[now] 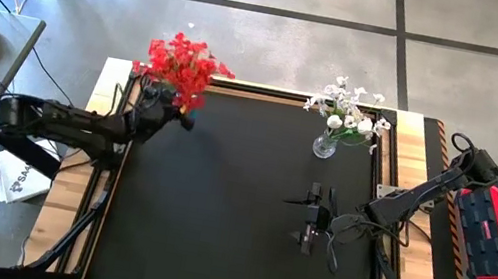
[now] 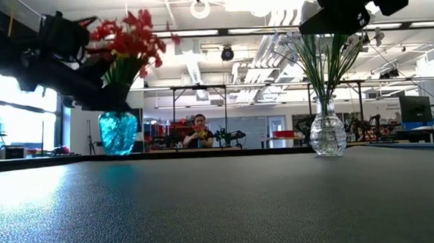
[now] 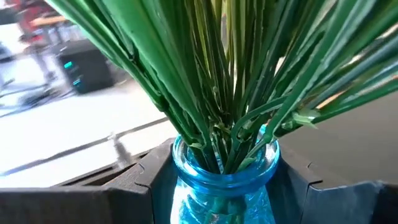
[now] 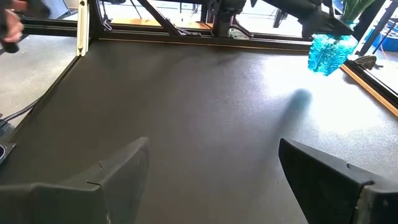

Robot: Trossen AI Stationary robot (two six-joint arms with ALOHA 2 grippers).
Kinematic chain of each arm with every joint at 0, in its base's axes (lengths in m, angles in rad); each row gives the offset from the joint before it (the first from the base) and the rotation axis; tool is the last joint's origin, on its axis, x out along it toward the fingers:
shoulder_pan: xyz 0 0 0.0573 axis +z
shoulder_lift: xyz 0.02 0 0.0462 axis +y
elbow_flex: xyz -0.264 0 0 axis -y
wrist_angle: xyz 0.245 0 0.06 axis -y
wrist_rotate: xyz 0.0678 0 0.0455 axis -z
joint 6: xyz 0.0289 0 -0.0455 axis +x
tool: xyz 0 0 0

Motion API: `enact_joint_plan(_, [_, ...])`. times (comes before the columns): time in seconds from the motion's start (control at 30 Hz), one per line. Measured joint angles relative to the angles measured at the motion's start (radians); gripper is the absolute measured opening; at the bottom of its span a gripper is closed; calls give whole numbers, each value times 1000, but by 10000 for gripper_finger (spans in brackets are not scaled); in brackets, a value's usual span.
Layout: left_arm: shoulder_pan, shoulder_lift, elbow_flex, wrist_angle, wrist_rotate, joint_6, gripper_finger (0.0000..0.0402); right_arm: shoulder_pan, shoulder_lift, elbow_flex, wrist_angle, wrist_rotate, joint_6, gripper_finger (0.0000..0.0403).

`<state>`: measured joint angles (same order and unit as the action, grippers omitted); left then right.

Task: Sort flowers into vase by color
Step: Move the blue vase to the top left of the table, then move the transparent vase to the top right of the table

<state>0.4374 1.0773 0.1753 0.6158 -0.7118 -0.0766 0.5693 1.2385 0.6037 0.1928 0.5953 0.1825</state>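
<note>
The sorting looks all but finished. No loose flowers lie on the dark tabletop (image 1: 218, 205); every sprig that shows stands in a vase.

The red flowers (image 1: 180, 65) are bunched in the blue vase (image 2: 118, 132) at the far left corner. In the left wrist view their green stems (image 3: 230, 81) crowd through the blue vase's mouth. The white flowers (image 1: 348, 107) stand in the clear vase (image 1: 325, 145) near the far right corner, well apart from the reds. As far as can be seen, each vase holds one colour only.

The left claw (image 1: 180, 116) sits right at the blue vase, beside the stems. Its fingers (image 3: 112, 193) frame the vase's neck on both sides, partly spread; they grip the glass. My guess is that it is holding the blue vase up off the tabletop with the red flowers in it.

The right claw (image 1: 308, 220) waits well above the middle right of the tabletop, spread wide and holding nothing.

What remains, by my judgement, is only for the left arm to set the blue vase down, let go and pull clear without dragging a stem out or tipping the vase.
</note>
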Motion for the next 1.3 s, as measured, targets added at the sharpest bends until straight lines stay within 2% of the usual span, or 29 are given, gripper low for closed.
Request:
enact_joint_plan(0.2, [137, 23, 0, -59, 15, -25, 173, 0, 0, 0, 0, 0, 0, 330])
enact_joint_plan(0.5, [142, 30, 3, -81, 20, -74, 197, 0, 0, 0, 0, 0, 2, 330])
enact_joint_plan(0.6, [142, 29, 4, -105, 12, -136, 201, 0, 0, 0, 0, 0, 2, 330])
enact_joint_plan(0.8, [142, 22, 5, -146, 80, -125, 240, 0, 0, 0, 0, 0, 3, 330])
enact_joint_plan(1.03, [133, -54, 3, -214, 103, -77, 298, 0, 0, 0, 0, 0, 20, 330])
enact_joint_plan(1.3, [99, -219, -1, -392, 101, -60, 303, 0, 0, 0, 0, 0, 23, 330])
